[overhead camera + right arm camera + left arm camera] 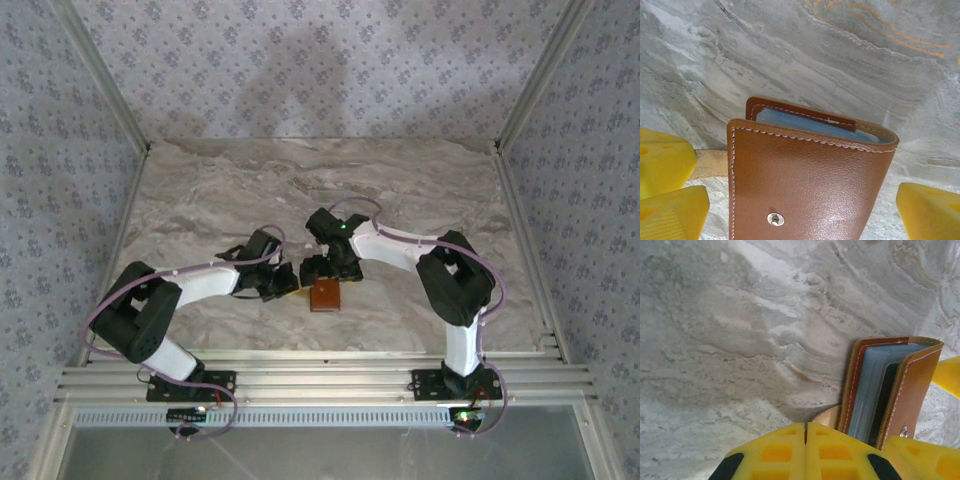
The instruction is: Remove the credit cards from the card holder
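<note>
Two sets of fingers are set about the card holder (pixel 325 296), stood half-open at mid-counter (pixel 200 200): the left fingers (pixel 805 435) are clamped on its tan strap (pixel 826 416), and the right fingers (pixel 322 272) are spread wide, empty. Light, floppy leather is expected; slick, stiff credit cards are best pinched edgewise.

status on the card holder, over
Left fingers shut on card holder strap. Right fingers open, straddling the holder. No cards out yet. Nothing in the way.
</note>
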